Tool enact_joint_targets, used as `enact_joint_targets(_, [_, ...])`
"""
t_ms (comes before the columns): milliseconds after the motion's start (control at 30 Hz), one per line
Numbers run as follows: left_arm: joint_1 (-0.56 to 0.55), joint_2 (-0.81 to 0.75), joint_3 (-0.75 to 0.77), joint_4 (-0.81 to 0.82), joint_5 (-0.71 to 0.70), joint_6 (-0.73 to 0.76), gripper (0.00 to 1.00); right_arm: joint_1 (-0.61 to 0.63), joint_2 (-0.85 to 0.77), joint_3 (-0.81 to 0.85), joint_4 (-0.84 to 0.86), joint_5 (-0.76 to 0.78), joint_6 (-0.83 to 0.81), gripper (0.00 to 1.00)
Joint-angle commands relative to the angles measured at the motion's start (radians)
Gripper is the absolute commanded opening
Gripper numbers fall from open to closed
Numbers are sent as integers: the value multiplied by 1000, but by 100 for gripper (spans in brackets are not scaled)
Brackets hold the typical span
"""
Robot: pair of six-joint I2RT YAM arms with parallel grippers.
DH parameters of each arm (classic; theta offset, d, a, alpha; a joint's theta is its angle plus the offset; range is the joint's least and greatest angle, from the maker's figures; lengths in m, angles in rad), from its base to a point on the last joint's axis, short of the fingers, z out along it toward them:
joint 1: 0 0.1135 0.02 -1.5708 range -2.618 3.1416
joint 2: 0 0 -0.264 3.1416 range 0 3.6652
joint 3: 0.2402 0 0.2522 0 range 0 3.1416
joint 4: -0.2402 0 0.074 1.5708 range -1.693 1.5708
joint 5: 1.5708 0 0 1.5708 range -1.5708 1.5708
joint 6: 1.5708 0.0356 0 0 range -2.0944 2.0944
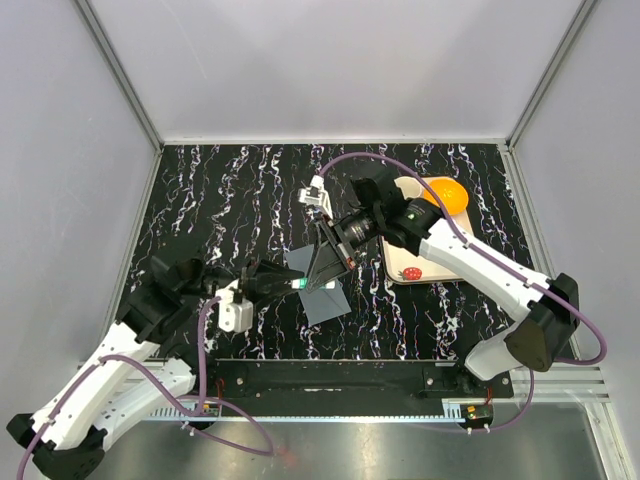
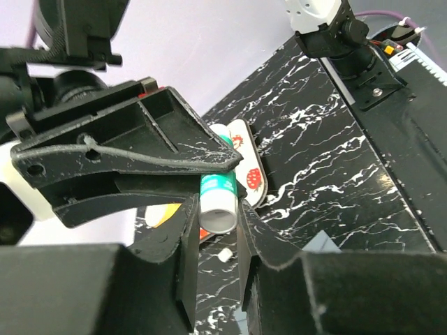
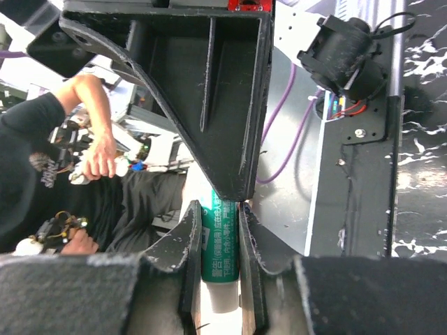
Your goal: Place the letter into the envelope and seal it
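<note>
The dark grey envelope [image 1: 326, 300] lies flat on the black marbled table, right below both grippers; one corner of it shows in the left wrist view [image 2: 323, 244]. The letter is hidden. A green glue stick [image 3: 220, 241] with a white end [image 2: 218, 209] hangs between the two grippers. My right gripper [image 3: 219, 209] is shut on its green body, reaching in from the right [image 1: 322, 270]. My left gripper [image 2: 218, 209] comes from the left [image 1: 285, 283], and its pads press both sides of the white end.
A cream tray [image 1: 410, 268] printed with strawberries lies to the right of the envelope, with an orange round thing [image 1: 447, 195] at its far end. A small white bit [image 2: 225, 255] lies on the table under the left fingers. Grey walls enclose the table.
</note>
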Motion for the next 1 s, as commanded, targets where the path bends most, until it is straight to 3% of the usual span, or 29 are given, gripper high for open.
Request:
enact_joint_targets(0, [-10, 47, 69, 38, -21, -171, 0, -4, -26, 102, -176, 170, -243, 0])
enact_joint_targets(167, [-9, 99, 99, 61, -77, -395, 0, 3, -81, 133, -307, 344, -510, 0])
enact_joint_targets(233, [-9, 98, 88, 78, -54, -406, 10, 3, -93, 139, -325, 377, -541, 0])
enact_joint_targets(333, [-10, 67, 54, 135, -41, -382, 38, 5, -89, 147, -335, 349, -523, 0])
enact_joint_targets(467, [-27, 44, 40, 153, -14, -330, 48, 5, -79, 141, -318, 311, -487, 0])
enact_joint_targets(967, [-124, 30, 10, 109, -90, -107, 52, 8, -70, 128, -260, 164, -407, 0])
